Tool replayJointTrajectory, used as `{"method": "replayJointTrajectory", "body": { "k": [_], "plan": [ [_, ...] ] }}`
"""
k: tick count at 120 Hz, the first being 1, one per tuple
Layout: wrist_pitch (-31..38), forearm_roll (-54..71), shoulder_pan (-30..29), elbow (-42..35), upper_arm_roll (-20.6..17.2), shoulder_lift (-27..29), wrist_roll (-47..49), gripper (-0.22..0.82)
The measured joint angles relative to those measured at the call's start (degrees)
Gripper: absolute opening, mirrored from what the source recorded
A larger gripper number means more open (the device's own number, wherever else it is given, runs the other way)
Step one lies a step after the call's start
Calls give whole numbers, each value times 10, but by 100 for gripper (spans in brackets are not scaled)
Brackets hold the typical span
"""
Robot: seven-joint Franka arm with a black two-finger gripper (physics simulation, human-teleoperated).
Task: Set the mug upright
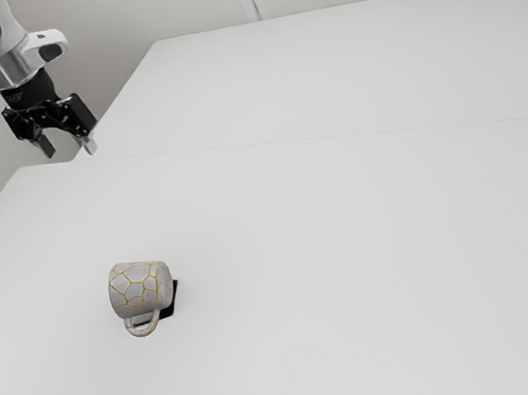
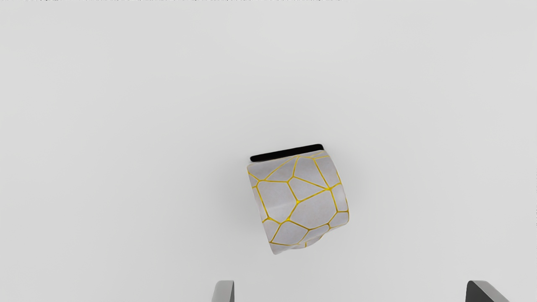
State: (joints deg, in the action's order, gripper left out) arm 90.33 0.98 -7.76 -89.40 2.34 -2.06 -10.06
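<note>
Gold lines cross the pale mug [image 1: 140,287], which lies on its side on the white table [image 1: 358,273], its handle [image 1: 143,325] jutting out low. Your gripper [image 1: 67,146] is wide apart and empty, well clear of it. Watch the round wall: if one finger meets it before the other, the mug could roll away from you. The handle may also foul a fingertip on the way down, or leave you with a crooked hold. Mind the flat black piece [image 2: 287,153] against the mug, too; catch it and you might drag both, or set the base down on its edge and have the mug tip. Grip too lightly and it could swing as you turn it.
</note>
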Motion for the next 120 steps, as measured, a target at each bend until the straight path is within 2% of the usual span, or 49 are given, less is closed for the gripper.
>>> {"method": "replayJointTrajectory", "body": {
  "k": [16, 29, 41, 52, 68, 77, 88, 99, 120],
  "plan": [
    [2, -8, 38, -17, 17, 10, 1, 60],
    [9, -30, 94, -141, 65, 85, -2, 60],
    [28, -44, 51, -248, 112, 135, -5, 60],
    [58, -56, 44, -300, 138, 147, -8, 60],
    [111, -131, 40, -331, 187, 102, -35, 60],
    [135, -205, 33, -329, 220, 45, -68, 60],
    [149, -297, 10, -313, 242, -13, -118, 60],
    [143, -382, 7, -305, 256, -52, -167, 60],
    [91, -514, 18, -321, 276, -64, -249, 60]
  ]
}}
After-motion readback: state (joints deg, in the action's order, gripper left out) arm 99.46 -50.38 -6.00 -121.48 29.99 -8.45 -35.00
